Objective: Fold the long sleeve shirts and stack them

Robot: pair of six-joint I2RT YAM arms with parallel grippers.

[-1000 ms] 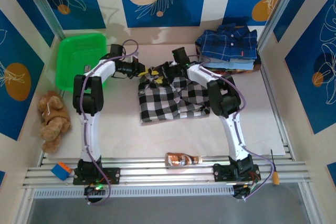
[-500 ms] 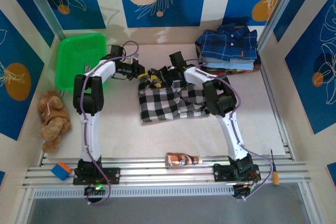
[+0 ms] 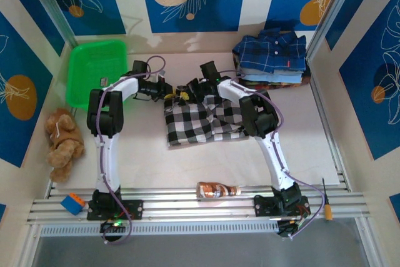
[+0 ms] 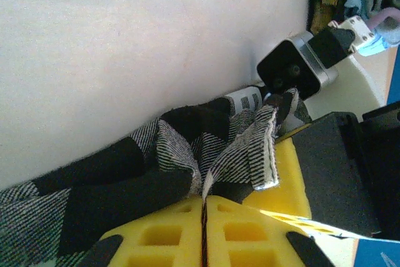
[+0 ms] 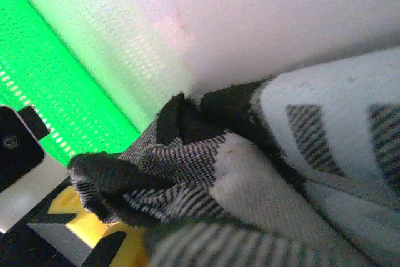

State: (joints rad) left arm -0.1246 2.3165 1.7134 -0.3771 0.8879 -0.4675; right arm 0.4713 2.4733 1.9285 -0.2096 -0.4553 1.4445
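Note:
The black-and-white checked shirt [image 3: 200, 120] lies spread in the middle of the table, its far edge bunched up. My left gripper [image 3: 170, 95] is at that edge on the left. In the left wrist view its yellow fingers [image 4: 162, 236] are pressed together on a fold of the checked cloth [image 4: 156, 167]. My right gripper [image 3: 190, 87] is close beside it at the same edge, shut. In the right wrist view bunched checked cloth [image 5: 281, 173] covers its jaws. The folded shirts [image 3: 272, 54], a navy plaid one on top, are stacked at the back right.
A green basket [image 3: 94, 70] stands at the back left, also seen close behind the cloth as the green basket [image 5: 50, 67]. A brown plush toy [image 3: 62, 137] lies at the left. A brown bottle [image 3: 219, 189], a blue block [image 3: 73, 203] and a screwdriver [image 3: 326, 207] lie along the near rail.
My right gripper has lowered at the shirt's far edge, beside the left gripper, and has shut. The shirt's top edge has gathered between the two grippers.

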